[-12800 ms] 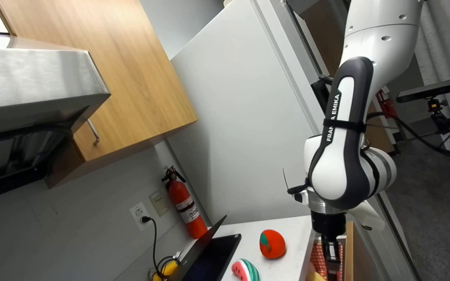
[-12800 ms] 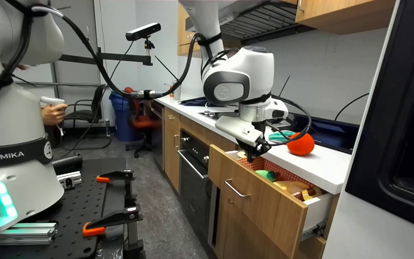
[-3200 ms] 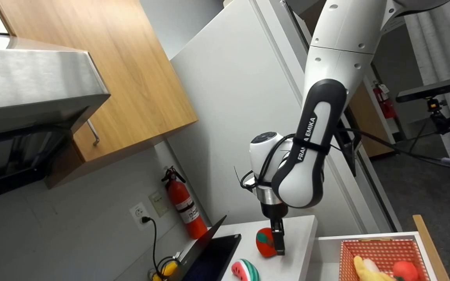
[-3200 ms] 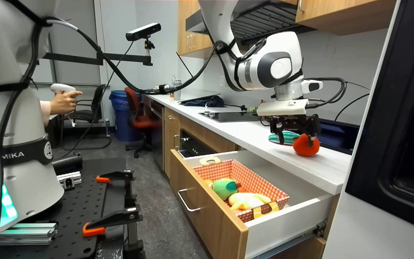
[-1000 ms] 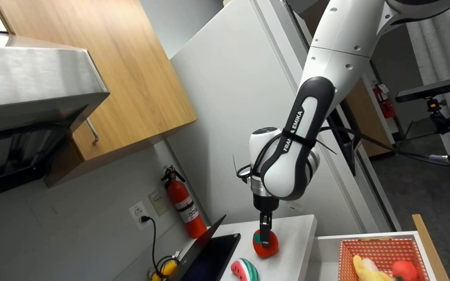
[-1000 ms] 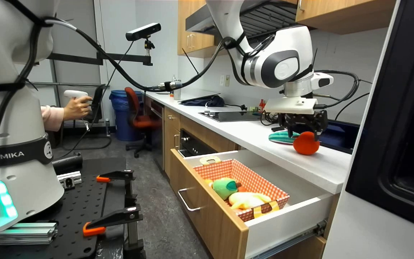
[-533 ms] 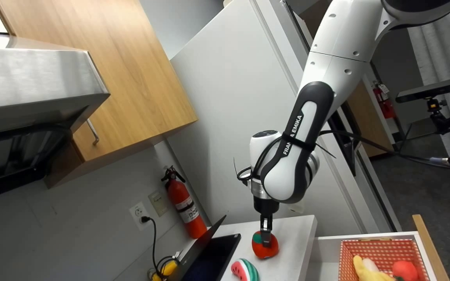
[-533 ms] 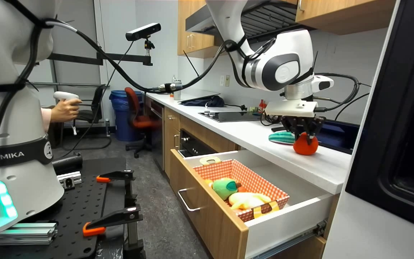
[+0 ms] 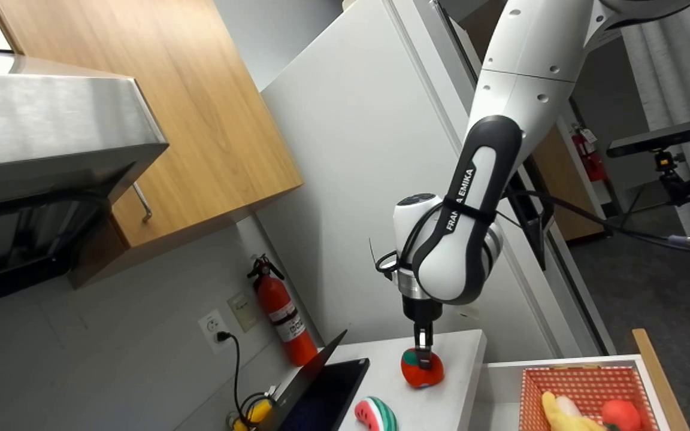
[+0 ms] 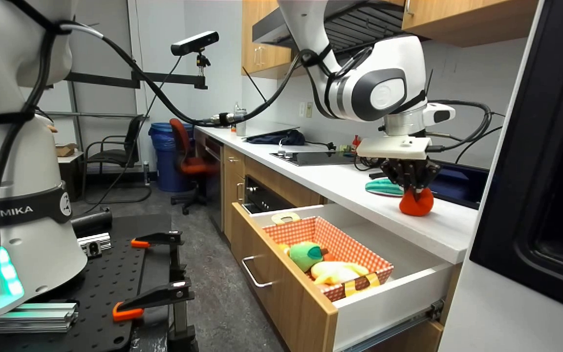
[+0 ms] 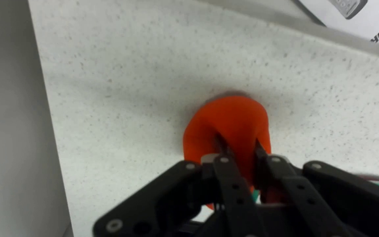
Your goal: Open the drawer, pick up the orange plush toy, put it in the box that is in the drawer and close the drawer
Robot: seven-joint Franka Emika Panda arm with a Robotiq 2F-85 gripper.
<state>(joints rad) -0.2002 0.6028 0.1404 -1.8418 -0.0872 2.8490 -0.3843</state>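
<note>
gripper [image 11: 241, 148] is pinched tight on the orange plush toy [image 10: 416, 204], which is on or just over the white counter [image 10: 443, 222] (can't tell which) near the watermelon thing [image 10: 383, 187], and the drawer [image 10: 289, 291] is pulled way out with the red checkered box [image 10: 342, 242] sitting inside

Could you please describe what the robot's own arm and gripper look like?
The arm is white with rounded joints, a dark grey panel and white FRANKA EMIKA lettering, partly hidden by a black strap. A black cable runs along it. Near the wrist are a silver collar and a flat off-white cover. The gripper is black and two-fingered, with pale round dots.
</note>
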